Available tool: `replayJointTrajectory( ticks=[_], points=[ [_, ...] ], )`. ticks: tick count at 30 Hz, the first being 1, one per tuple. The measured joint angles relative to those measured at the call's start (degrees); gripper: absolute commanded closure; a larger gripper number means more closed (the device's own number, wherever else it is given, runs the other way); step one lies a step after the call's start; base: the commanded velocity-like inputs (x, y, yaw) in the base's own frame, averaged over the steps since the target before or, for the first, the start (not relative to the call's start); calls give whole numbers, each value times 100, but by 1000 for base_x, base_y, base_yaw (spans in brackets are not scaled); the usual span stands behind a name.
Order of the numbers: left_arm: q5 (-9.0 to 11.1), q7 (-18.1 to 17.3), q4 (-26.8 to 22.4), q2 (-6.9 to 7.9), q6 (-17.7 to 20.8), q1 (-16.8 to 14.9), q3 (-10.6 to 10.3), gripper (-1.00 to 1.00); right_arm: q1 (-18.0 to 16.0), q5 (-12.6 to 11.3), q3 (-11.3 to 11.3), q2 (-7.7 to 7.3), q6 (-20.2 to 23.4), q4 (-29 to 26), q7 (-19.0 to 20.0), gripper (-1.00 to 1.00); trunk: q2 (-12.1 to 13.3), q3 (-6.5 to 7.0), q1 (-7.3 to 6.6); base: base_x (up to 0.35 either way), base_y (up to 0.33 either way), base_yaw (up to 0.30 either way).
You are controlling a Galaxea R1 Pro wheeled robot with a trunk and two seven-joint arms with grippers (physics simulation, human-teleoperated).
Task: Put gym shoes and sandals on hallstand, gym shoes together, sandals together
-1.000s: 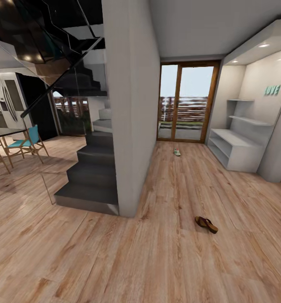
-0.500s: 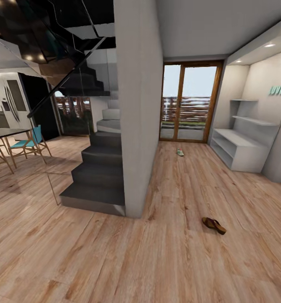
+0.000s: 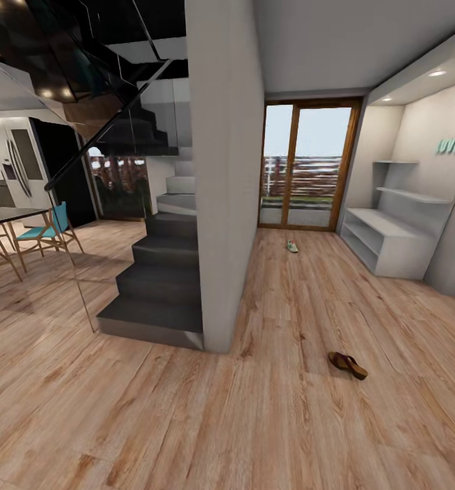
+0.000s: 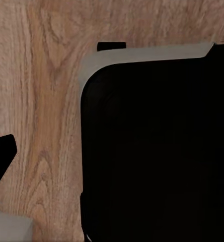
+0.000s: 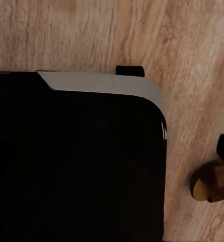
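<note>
Claw state on both arms: cannot tell. View has barely shifted; sandal (image 3: 348, 365) at 5 o'clock, approach seems paused.

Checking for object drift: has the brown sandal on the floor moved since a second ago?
No. The sandal shifts in frame together with the pillar and hallstand; the camera moved, not the sandal.
</note>
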Motion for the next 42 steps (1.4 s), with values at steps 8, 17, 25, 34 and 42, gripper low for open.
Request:
replayJointTrajectory(
  ticks=[8,17,25,34,42],
  points=[
    [-22,2,-694,53,-310,-48,-3,-100,-1,3,-8,-292,-1,-883,-2,-100,0,1,0,1,1,0],
    [-33,13,-1259,179,-551,-344,-1,-100,0,0,-20,-520,-6,-1931,-2,-100,0,0,0,0,0,0],
    [-10,15,-1407,295,-591,-763,5,-100,-2,-5,-31,-705,-7,-2848,-2,-100,0,0,0,0,0,0],
    [2,14,-1468,315,-612,-1043,7,-100,-6,-18,-227,-768,-124,-3501,1,-100,0,0,0,0,0,0],
    [4,13,-1508,297,-804,-1033,19,-100,-7,-42,-580,-718,-557,-3449,46,-100,0,0,-1,14,0,0]
  ],
)
